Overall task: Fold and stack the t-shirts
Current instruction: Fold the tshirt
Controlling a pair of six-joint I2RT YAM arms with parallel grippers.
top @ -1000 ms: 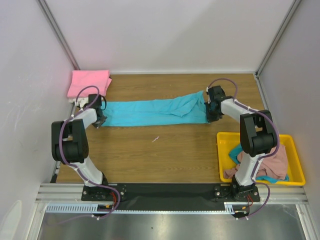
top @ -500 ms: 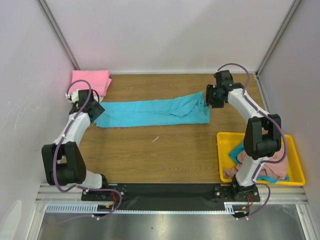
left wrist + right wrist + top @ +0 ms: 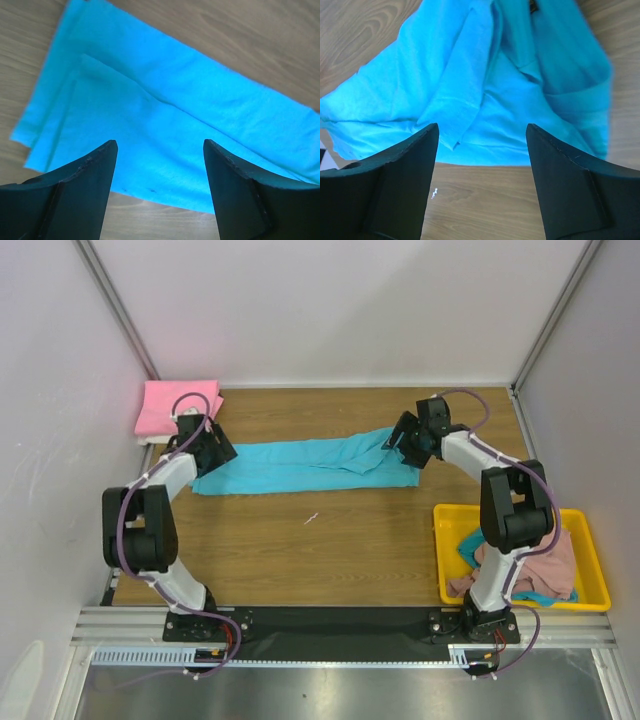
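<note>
Top external view gives you the wooden counter (image 3: 350,550) as the largest thing. The turquoise t-shirt (image 3: 300,465) lies across its far half as a long narrow band running left to right, flat at the left end and rumpled into folds at the right end. At the near right of the counter you have the yellow tray (image 3: 447,535). In it lies a crumpled dusty pink t-shirt (image 3: 560,555) with teal cloth (image 3: 468,548) showing beside it, and the right arm (image 3: 505,510) hides part of that heap. In the far left corner sits the bright pink t-shirt (image 3: 178,405), folded into a neat rectangle, near the left end of the turquoise one. The left arm (image 3: 165,480) reaches to that left end and the right arm to the rumpled right end. On the left wrist view your left fingers (image 3: 75,190) stand spread wide with nothing between them, over the layered end of the turquoise cloth, where one folded layer's edge runs diagonally. On the right wrist view your right fingers (image 3: 570,190) are likewise spread and gripping nothing, over the bunched folds. You cannot tell whether either pair of tips touches the cloth. Smallest of all, a white speck (image 3: 312,518) lies on the bare wood just in front of the shirt's near edge.
</note>
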